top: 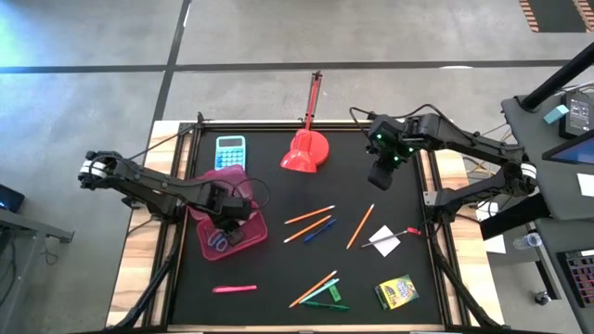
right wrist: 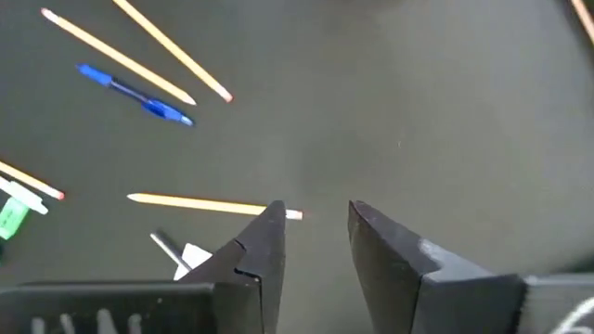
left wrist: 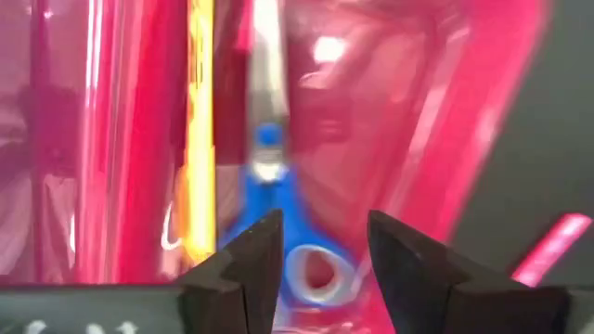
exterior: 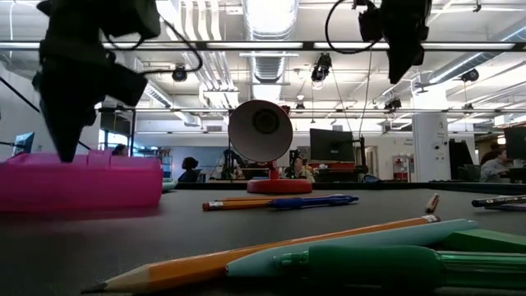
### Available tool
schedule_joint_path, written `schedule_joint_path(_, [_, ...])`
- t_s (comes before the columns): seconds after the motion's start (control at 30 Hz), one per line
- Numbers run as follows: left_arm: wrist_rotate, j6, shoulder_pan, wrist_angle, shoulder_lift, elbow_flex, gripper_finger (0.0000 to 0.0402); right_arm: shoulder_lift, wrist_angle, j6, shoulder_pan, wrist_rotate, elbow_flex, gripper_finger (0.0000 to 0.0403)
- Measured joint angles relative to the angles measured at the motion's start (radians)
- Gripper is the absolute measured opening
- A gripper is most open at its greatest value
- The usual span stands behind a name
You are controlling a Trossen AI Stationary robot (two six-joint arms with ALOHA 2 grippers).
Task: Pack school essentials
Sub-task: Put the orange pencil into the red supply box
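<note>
A pink case [top: 243, 232] lies open at the left of the black mat. Inside it are blue-handled scissors [left wrist: 278, 223] and a yellow highlighter [left wrist: 199, 139]. My left gripper [left wrist: 325, 243] hangs open just above the scissors' handle, pointing down into the case [exterior: 78, 182]. My right gripper [top: 379, 181] stands open high over the mat's far right, with nothing between its fingers [right wrist: 316, 230]. Loose on the mat lie orange pencils [top: 308, 215], a blue pen [top: 320, 229], a white square [top: 385, 244], a pink highlighter [top: 234, 289], green pens [top: 325, 299] and a crayon box [top: 396, 291].
A light-blue calculator [top: 230, 151] and a red desk lamp with a long arm [top: 304, 150] lie at the mat's far side. Bare mat lies between the case and the pencils. The table's wooden edges [top: 139, 269] frame the mat.
</note>
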Motion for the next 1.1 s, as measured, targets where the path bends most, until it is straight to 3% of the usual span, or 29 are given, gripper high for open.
schedule_joint_path(0.27, [0.0,-0.001,-0.001,0.003,-0.041,0.129,0.0142,0.0,0.048,-0.069,0.014,-0.001,-0.12,0.0137])
schedule_joint_path(0.57, [-0.001,-0.001,-0.002,0.116,-0.049,0.258,0.0142,0.0,0.276,-0.231,0.12,-0.014,-0.354,0.0126])
schedule_joint_path(0.77, [-0.004,0.002,-0.002,0.271,-0.071,0.272,0.0142,0.0,0.398,-0.472,0.246,-0.025,-0.472,0.0113])
schedule_joint_path(1.1, [-0.009,0.003,-0.002,0.44,-0.091,0.272,0.0142,0.006,0.591,-0.505,0.366,-0.024,-0.558,0.0112])
